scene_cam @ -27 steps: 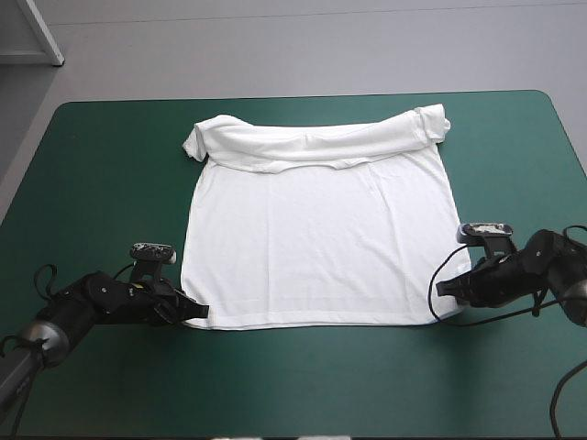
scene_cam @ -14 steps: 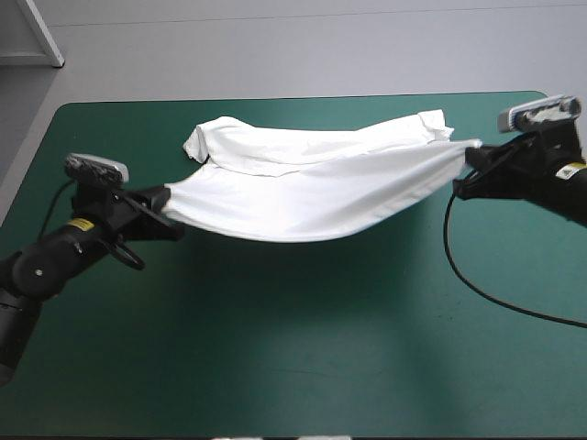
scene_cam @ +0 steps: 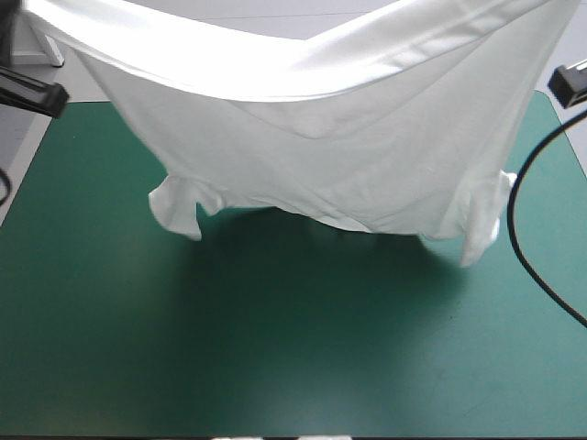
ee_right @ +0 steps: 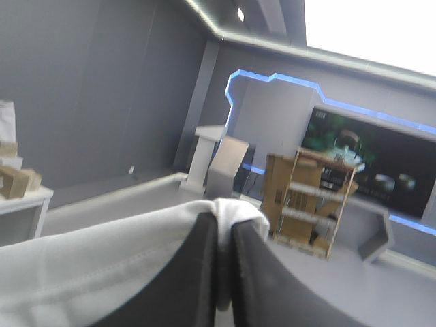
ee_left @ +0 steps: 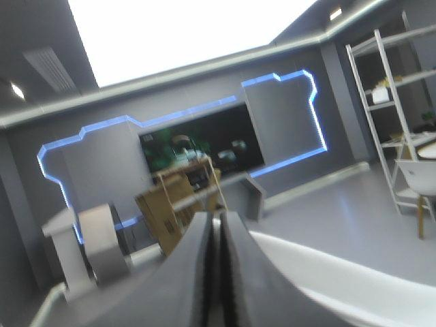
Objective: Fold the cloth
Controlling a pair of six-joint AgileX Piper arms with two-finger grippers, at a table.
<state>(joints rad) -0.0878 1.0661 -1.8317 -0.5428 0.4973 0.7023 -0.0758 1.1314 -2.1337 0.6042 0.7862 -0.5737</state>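
- The left gripper point(ee_left: 216, 225), a pair of broad black curved fingers, is seen pressed all but together in one pointed arch. A strip of the white short-sleeved T-shirt point(ee_left: 327, 286) runs away from it on one side, so it is judged to be clamped on the fabric.
- The right gripper point(ee_right: 223, 223) is likewise nearly closed, with a white corner of the T-shirt point(ee_right: 102, 266) pinched between its fingers and draped over their tips.
- Both grippers are raised high, and the wrist views look level into the room.
- In the high view the T-shirt point(scene_cam: 321, 137) is held aloft and stretched between the two arms, sagging at the middle.
- One short sleeve point(scene_cam: 174, 206) hangs toward the left edge of the table with the teal-green cover point(scene_cam: 275, 367), and the other short sleeve point(scene_cam: 481, 220) toward its right edge.
- Whether they touch the cover cannot be told.
- No fold is visible, so the task is judged to be at an early stage: the garment is gripped and lifted, while every fold and the final bundle are left to be made.
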